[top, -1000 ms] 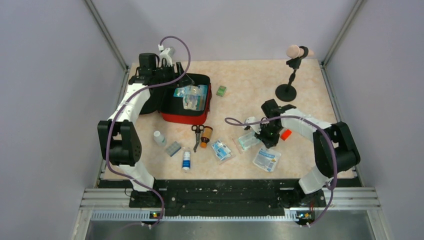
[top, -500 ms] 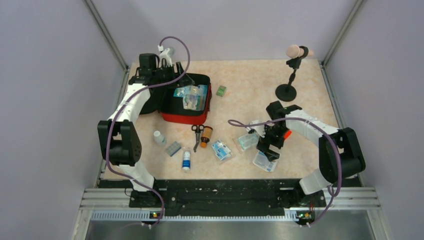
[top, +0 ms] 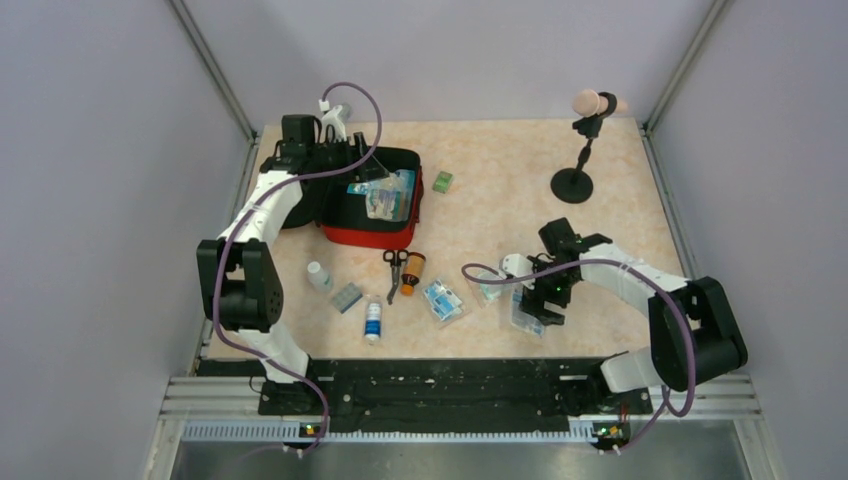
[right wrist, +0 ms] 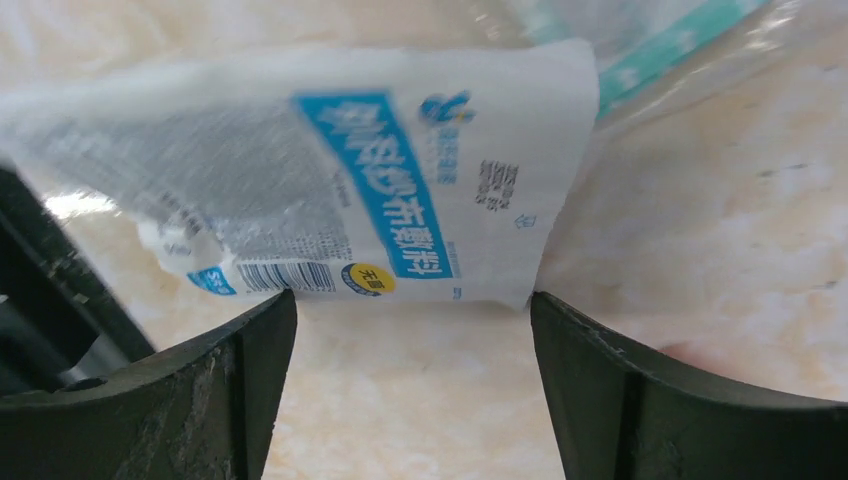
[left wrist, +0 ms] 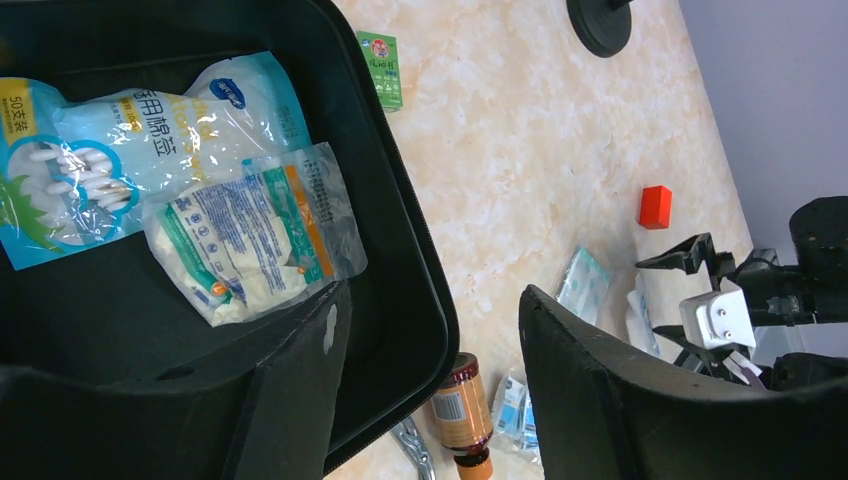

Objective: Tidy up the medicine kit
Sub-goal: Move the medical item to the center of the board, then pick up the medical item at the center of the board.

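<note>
The medicine kit (top: 352,236) lies open at the back left, a red pouch with black lining (left wrist: 90,320). A cotton swab bag (left wrist: 120,140) and a white packet (left wrist: 260,230) lie inside it. My left gripper (top: 366,166) hangs open over the kit. In the left wrist view the left gripper (left wrist: 430,293) straddles the kit's right rim (left wrist: 420,250) without pinching it. My right gripper (top: 537,306) is low over a white packet with a blue label (top: 522,318). In the right wrist view the right gripper (right wrist: 412,300) is open, and this packet's (right wrist: 330,190) near edge lies at the fingertips.
On the table lie a teal packet (top: 490,285), a blue-white packet (top: 443,300), an amber bottle (top: 411,270), scissors (top: 393,270), a white bottle (top: 318,275), a blister pack (top: 346,297), a blue-labelled bottle (top: 373,320), a green box (top: 442,181) and a red block (left wrist: 656,206). A microphone stand (top: 573,183) stands back right.
My right gripper opened and moved toward the front edge, from beside the red block to over the white blue-labelled packet. The left arm has barely shifted.
</note>
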